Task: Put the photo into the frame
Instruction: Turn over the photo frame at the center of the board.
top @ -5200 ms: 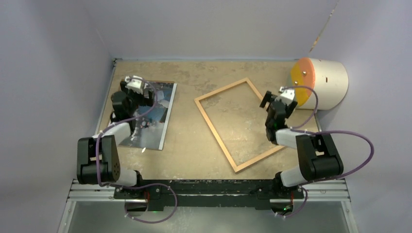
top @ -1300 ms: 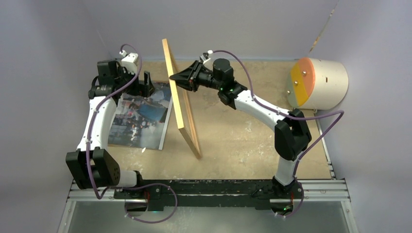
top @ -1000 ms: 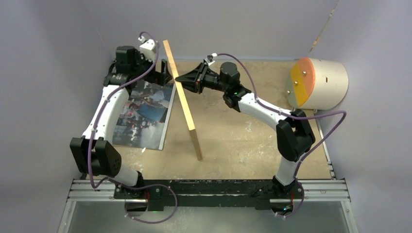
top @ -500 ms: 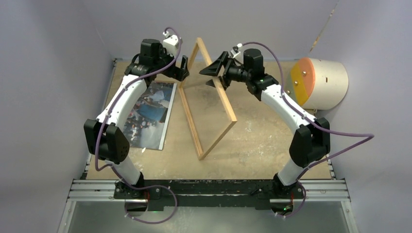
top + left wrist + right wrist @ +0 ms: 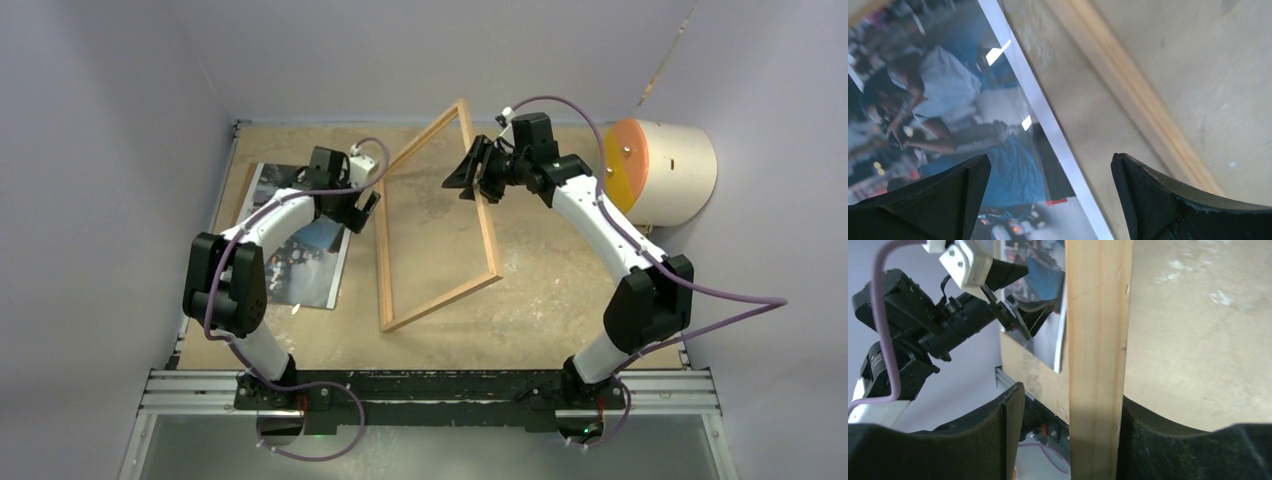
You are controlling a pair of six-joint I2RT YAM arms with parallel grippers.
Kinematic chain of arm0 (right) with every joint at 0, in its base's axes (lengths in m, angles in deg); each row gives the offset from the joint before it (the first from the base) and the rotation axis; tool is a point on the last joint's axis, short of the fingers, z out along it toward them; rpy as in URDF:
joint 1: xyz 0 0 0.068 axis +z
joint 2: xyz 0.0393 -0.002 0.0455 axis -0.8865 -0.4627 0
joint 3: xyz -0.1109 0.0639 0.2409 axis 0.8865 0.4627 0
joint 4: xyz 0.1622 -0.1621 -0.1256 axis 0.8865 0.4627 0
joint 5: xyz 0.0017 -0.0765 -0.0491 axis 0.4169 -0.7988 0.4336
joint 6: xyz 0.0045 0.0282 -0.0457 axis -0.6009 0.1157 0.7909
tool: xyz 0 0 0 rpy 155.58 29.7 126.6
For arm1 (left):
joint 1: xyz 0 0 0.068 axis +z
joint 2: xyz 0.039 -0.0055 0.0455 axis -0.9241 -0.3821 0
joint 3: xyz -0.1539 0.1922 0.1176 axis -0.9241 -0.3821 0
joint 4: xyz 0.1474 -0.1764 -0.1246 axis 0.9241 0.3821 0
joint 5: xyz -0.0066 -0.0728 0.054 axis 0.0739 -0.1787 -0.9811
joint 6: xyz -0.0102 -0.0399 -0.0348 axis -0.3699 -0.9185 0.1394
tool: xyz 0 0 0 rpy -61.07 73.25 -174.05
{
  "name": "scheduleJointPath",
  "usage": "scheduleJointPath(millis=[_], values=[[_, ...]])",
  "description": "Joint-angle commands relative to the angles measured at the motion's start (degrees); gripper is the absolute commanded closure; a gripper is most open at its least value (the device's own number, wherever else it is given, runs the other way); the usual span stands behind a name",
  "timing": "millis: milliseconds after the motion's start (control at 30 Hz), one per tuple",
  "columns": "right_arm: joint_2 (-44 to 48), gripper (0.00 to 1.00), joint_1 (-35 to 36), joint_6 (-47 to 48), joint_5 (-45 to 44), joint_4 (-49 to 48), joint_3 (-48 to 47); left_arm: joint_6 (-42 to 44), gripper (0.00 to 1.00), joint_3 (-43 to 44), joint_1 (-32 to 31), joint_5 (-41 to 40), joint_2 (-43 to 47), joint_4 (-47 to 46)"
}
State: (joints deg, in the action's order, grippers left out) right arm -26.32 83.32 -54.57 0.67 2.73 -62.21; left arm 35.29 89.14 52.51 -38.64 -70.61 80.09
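Observation:
The frame (image 5: 385,250) of light-orange strips stands tilted: its left strip rests on the table and its right strip (image 5: 482,190) is raised. My right gripper (image 5: 470,178) is open around that raised strip (image 5: 1098,340). The strip touches the right finger (image 5: 1168,440) and is a gap away from the left one. The photo (image 5: 300,240) lies flat at the left, partly under my left arm. My left gripper (image 5: 362,205) is open and empty just above the photo's right edge (image 5: 1048,130), beside the frame's lower strip (image 5: 1133,110). It also shows in the right wrist view (image 5: 1023,315).
A white cylinder with an orange face (image 5: 655,170) lies at the back right. Purple walls close in the left, back and right. The table's rail (image 5: 430,390) runs along the near edge by the arm bases.
The frame, lifted off the table and stood on edge, has now tipped down to the right. My left gripper has come down to the photo's right edge. My right gripper has moved right and lower.

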Motion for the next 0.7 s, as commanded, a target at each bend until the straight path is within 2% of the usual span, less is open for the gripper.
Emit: scheduleJointPath(millis=[0,167,400,667], values=[[3.8,0.45,-0.4,6.5,-5.7,3.5,3.3,6.7,0.00,-6.4,0.2,-5.1,4.1,-5.1],[5.1,0.53,-0.5,8.9,-9.8,3.4,8.3,8.4,0.00,-12.4,0.0,-5.1,4.3,-9.3],[7.6,0.50,-0.6,11.2,-14.5,3.4,14.9,8.5,0.00,-16.9,-0.8,-3.6,3.8,-14.2],[6.2,0.47,-0.9,12.5,-21.2,3.0,19.5,10.1,0.00,-17.3,-1.6,-6.3,1.1,-14.1]])
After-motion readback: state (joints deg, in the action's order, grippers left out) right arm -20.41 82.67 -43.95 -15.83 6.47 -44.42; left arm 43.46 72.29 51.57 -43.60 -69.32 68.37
